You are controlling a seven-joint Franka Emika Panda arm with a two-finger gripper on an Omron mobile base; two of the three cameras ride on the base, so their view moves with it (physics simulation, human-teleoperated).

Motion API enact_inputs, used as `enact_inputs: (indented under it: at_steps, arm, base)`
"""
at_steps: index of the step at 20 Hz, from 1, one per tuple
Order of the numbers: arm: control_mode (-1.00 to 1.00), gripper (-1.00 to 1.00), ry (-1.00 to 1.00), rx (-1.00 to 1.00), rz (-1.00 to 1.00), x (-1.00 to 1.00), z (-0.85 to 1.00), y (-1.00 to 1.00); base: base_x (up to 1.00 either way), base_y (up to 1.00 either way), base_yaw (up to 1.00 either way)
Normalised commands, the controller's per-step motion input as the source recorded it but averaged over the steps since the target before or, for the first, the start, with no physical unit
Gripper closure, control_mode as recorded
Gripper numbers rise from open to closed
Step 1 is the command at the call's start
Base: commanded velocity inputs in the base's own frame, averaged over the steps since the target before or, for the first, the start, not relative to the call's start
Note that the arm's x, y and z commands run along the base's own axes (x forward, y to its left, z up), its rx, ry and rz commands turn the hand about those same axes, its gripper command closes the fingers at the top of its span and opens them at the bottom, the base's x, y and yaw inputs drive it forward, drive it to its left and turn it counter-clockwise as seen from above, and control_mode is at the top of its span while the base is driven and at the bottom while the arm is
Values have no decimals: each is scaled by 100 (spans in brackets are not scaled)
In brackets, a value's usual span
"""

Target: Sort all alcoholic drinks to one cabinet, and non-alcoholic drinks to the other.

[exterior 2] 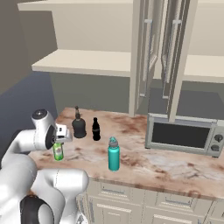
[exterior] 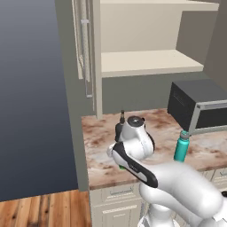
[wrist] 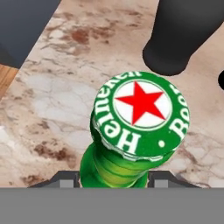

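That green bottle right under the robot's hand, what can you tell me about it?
The green beer bottle looks like glossy green glass, with a ribbed neck and a green cap bearing a red star on white, ringed with white lettering. It stands upright on the marbled brown counter near its front left corner, a label on its body. The gripper straddles its neck, one dark finger on each side.

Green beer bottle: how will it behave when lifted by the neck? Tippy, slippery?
The green beer bottle looks rigid and glassy, so probably slick at the neck between the fingers of the hand. Tall and slim, it likely tips easily if nudged. The squat black bottle stands close, so a swing could knock it.
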Motion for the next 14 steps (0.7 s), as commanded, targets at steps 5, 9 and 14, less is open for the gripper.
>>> enact_inputs:
  at_steps: [5,9,14]
  arm:
    - [-100,100,1,2,0,-14,21,2]
    - [-100,100,-7,-16,-1,-29,100,33]
    - [-100,100,-7,-13,0,-8,100,21]
  base:
    - [0,0,0]
    - [0,0,0]
    - [0,0,0]
